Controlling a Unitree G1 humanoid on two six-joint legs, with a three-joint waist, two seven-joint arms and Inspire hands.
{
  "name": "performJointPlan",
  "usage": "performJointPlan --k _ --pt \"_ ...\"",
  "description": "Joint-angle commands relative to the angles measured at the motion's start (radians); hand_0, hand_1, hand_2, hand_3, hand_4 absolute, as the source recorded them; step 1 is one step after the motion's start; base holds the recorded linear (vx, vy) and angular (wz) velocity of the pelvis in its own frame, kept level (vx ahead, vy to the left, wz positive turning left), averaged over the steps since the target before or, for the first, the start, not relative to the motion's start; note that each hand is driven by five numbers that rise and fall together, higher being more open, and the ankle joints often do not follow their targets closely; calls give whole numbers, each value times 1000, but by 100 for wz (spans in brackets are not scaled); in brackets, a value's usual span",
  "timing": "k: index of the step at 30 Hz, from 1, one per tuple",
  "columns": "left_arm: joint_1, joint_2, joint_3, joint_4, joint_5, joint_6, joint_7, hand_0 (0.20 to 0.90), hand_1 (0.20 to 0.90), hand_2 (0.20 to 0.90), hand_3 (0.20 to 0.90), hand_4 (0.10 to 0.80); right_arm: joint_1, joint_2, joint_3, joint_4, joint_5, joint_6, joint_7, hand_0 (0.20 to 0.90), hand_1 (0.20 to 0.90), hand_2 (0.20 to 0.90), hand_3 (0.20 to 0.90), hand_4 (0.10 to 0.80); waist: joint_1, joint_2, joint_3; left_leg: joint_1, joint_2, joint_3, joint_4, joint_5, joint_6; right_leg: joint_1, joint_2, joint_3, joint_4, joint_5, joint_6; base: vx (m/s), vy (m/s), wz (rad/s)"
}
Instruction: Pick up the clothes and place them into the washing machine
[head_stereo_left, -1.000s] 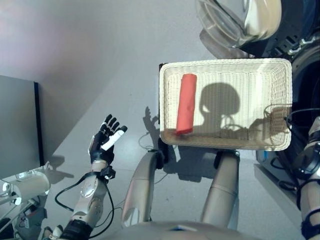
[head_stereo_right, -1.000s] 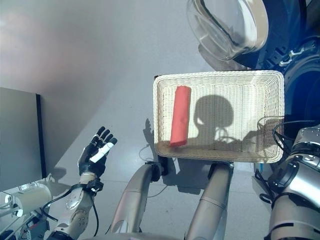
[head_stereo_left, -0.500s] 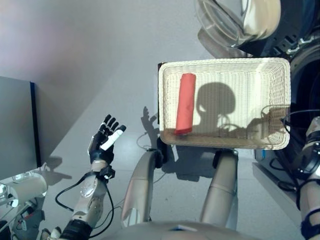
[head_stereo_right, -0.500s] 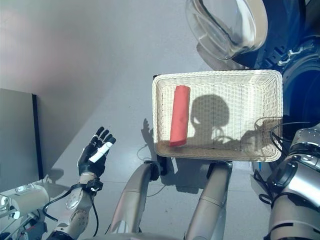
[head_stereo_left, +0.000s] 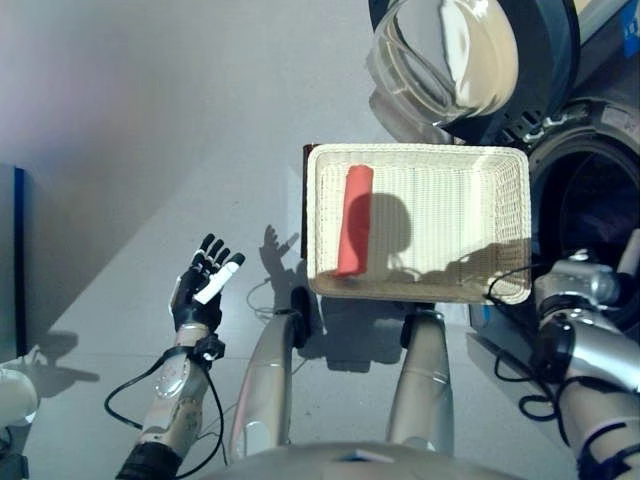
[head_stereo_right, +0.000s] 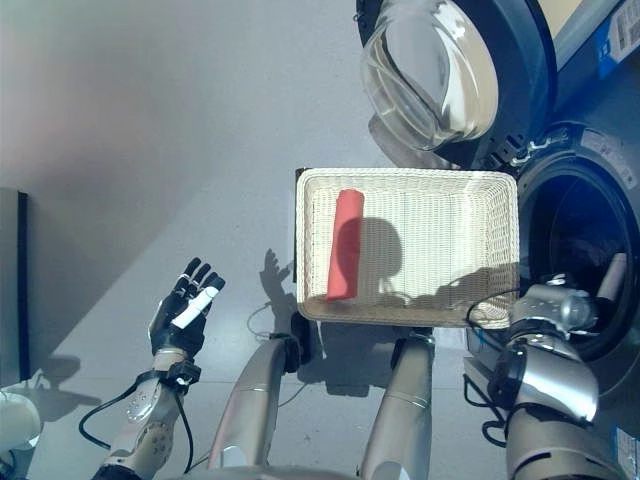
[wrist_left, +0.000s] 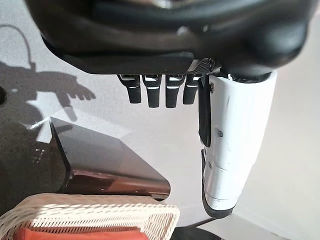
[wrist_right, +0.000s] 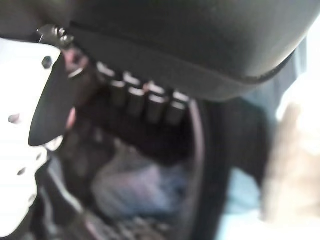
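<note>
Here's the white wicker basket (head_stereo_left: 515, 225) sitting just in front of the robot, and along its left end lies one red rolled garment (head_stereo_left: 353, 220), stretched lengthwise, nothing touching it. Beyond the basket and to the right stands the washing machine (head_stereo_right: 585, 130), its round glass door (head_stereo_left: 445, 55) swung wide open above the basket's far edge, the dark drum opening (head_stereo_left: 590, 210) right beside the basket's right end. The left hand (head_stereo_left: 200, 290) is out over the grey floor (head_stereo_left: 150, 150), well apart from the basket, fingers (wrist_left: 150, 92) straight and spread, holding nothing. The right hand (wrist_right: 30, 125) is at the drum mouth; in its own wrist view the fingers look relaxed and uncurled, empty, with a bluish heap of cloth (wrist_right: 130, 185) showing blurred inside the drum past them. A dark flat board (wrist_left: 100, 165) shows along the basket's left side, up to its far corner.
</note>
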Motion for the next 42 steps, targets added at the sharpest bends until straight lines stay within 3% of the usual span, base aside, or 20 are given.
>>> performJointPlan --k 1,8,15,22,28,37,42 --pt "7 58 99 -52 22 -67 -3 900 900 900 900 800 34 -6 21 -25 -53 -38 8 900 900 900 900 800 19 -12 -14 49 2 -31 -185 120 -46 107 -10 -30 -39 -5 -45 0 0 0" --pt "8 51 122 -46 53 -85 0 900 900 900 900 800 95 127 134 -85 -242 2 -9 900 900 900 900 800 23 -46 -10 105 -9 -45 -248 152 -44 189 -29 -60 -137 55 -29 11 1 7" --pt "2 47 152 -38 112 -100 26 900 900 900 900 800 99 244 356 -159 -588 111 -50 900 900 900 900 800 29 -76 2 93 -13 -55 -229 158 -41 210 -38 -80 -154 72 -30 -32 2 7" --pt "-9 54 161 -36 152 -90 19 900 900 900 900 800 34 295 522 -64 -890 258 -64 900 900 900 900 800 69 -95 13 94 -22 -73 -229 169 -38 251 -46 -116 -182 89 -26 -21 -15 11" --pt "-8 81 155 -60 177 -75 11 900 900 900 900 800 8 318 504 2 -910 289 -71 900 900 900 900 800 101 -117 12 77 -32 -94 -215 169 -35 270 -54 -143 -188 90 -21 10 -23 16" --pt "6 114 155 -95 187 -51 -5 900 900 900 900 800 -26 310 498 84 -956 360 -71 900 900 900 900 800 137 -110 12 31 -47 -110 -171 155 -30 268 -69 -173 -167 80 -18 7 -17 13" --pt "2 126 171 -98 194 -39 -9 900 900 900 900 800 -30 317 463 130 -933 384 -56 900 900 900 900 800 162 -105 6 1 -52 -129 -104 92 -27 256 -68 -176 -109 25 -11 76 -28 15"
